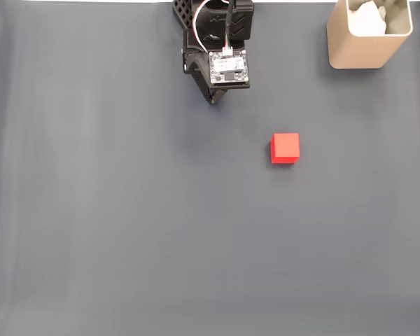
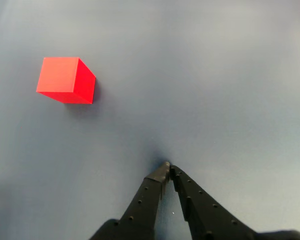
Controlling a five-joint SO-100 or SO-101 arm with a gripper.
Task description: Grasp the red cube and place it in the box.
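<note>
The red cube (image 1: pixel 285 148) lies on the grey table surface, right of centre in the fixed view. In the wrist view the red cube (image 2: pixel 66 80) sits at upper left. My gripper (image 2: pixel 167 168) enters the wrist view from the bottom edge, black fingers meeting at their tips, shut with nothing between them, well to the right of and below the cube. In the fixed view my gripper (image 1: pixel 211 100) hangs under the arm at top centre, up and to the left of the cube. The box (image 1: pixel 367 49), beige with a pale interior, stands at the top right corner.
The arm's body with a small circuit board (image 1: pixel 228 66) sits at the top centre edge. A grey mat (image 1: pixel 126 224) covers the whole table. Something white lies inside the box.
</note>
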